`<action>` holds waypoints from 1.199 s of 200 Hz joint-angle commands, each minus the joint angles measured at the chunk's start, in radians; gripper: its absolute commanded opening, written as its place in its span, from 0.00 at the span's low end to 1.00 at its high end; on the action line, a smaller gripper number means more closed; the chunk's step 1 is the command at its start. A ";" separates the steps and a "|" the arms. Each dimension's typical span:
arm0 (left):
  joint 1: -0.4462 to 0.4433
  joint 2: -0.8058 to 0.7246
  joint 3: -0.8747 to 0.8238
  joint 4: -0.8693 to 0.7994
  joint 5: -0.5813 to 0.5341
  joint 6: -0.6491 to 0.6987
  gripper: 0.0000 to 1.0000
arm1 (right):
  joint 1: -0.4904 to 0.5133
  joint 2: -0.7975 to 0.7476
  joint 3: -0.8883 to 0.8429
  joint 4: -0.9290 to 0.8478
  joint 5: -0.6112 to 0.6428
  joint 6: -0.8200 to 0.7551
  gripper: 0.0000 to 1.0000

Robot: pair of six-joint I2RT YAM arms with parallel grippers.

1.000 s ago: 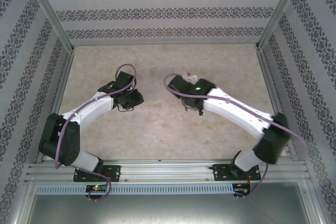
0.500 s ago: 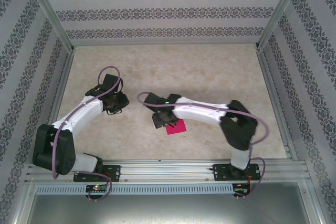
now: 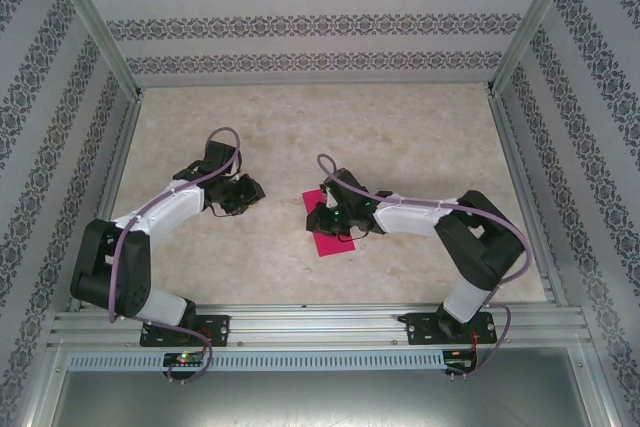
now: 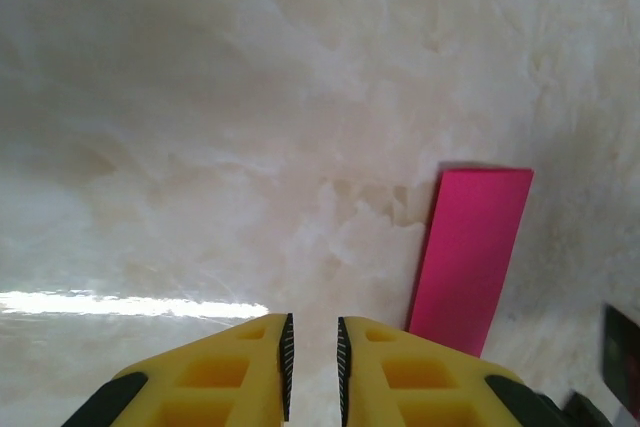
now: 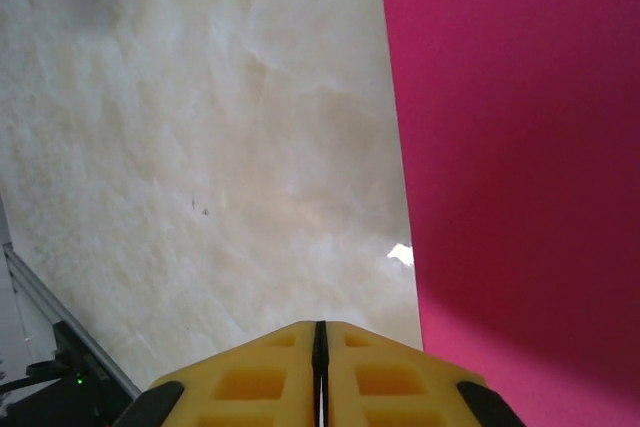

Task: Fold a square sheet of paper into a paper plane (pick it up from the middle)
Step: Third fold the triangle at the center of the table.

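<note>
Where the two arm bases were bolted to the rail at the near edge, both arms reached forward and bent inward over the worktop (image 3: pixel 420 127). Left end effector (image 4: pixel 312 342): yellow fingers stood narrowly apart, a thin slit between the ribbed pads, nothing in it. It hung over bare marbled surface on the left of centre, pointing toward the middle. Right end effector (image 5: pixel 320 337): yellow fingers pressed together, seam fully closed, nothing visible between them. It was low over the worktop just right of centre.

The sheet of paper (image 3: pixel 327 240), magenta-pink and unmarked, lay flat on the worktop near the middle, partly under the right end effector; its near edge and left corner stuck out toward the bases. From the right wrist view the sheet ran along the right side of the closed fingers, its straight left edge passing beside the right finger. Contact between finger and paper could not be judged. From the left wrist view the sheet lay ahead and to the right, apart from the left fingers.

Farther back, the worktop ended at a patterned back wall.
</note>
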 commanded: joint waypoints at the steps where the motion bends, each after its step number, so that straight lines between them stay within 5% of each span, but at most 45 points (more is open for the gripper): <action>1: -0.031 0.032 0.035 0.048 0.076 0.032 0.22 | 0.006 0.057 -0.020 0.102 -0.053 0.050 0.11; 45: -0.088 0.116 0.100 0.056 0.135 0.055 0.22 | -0.003 0.146 -0.078 0.183 -0.055 0.117 0.09; 105: -0.166 0.257 0.236 0.055 0.186 0.065 0.22 | 0.009 0.051 -0.127 0.371 -0.038 0.203 0.12; 155: -0.218 0.365 0.314 0.051 0.211 0.067 0.21 | -0.031 -0.191 -0.242 0.171 0.093 0.164 0.14; 177: -0.239 0.411 0.339 0.043 0.208 0.069 0.20 | -0.080 -0.296 -0.307 0.084 0.136 0.136 0.22; 240: -0.242 0.489 0.384 -0.023 0.118 0.111 0.18 | -0.166 -0.356 -0.291 -0.135 0.138 0.025 0.38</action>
